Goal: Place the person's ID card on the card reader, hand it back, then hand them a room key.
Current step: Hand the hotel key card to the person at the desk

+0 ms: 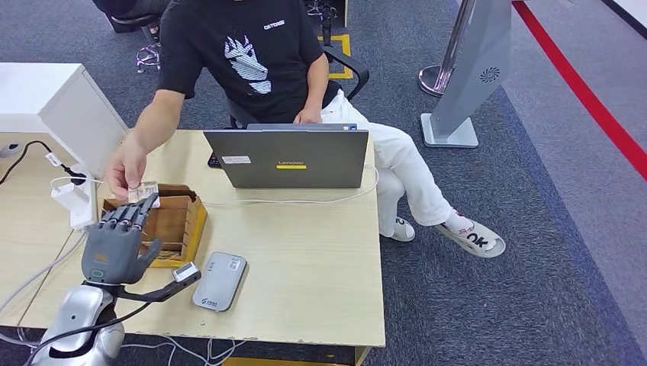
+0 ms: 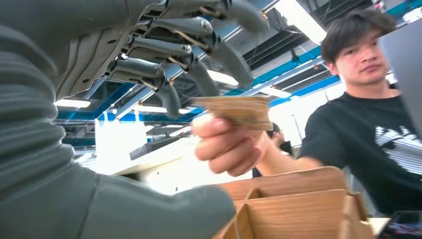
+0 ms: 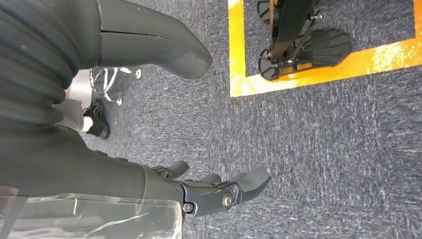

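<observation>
A person's hand (image 1: 126,169) holds a small tan ID card (image 1: 143,192) over the wooden box (image 1: 174,223). My left hand (image 1: 118,244) is raised just in front of it, palm facing the card, with its fingertips (image 1: 141,207) at the card's edge. In the left wrist view the person's fingers (image 2: 226,147) pinch the card (image 2: 239,109); my fingers (image 2: 199,64) spread just above it and my thumb (image 2: 149,209) lies far below, so nothing is gripped. The grey card reader (image 1: 220,280) lies flat on the table to the right of my left wrist. My right hand (image 3: 124,177) hangs over the carpet holding nothing.
A grey laptop (image 1: 288,158) stands open at the table's far edge, with the seated person behind it. A white cabinet (image 1: 53,107) and a white power adapter (image 1: 72,200) with cables sit at the left. The light wooden tabletop (image 1: 305,259) stretches right of the reader.
</observation>
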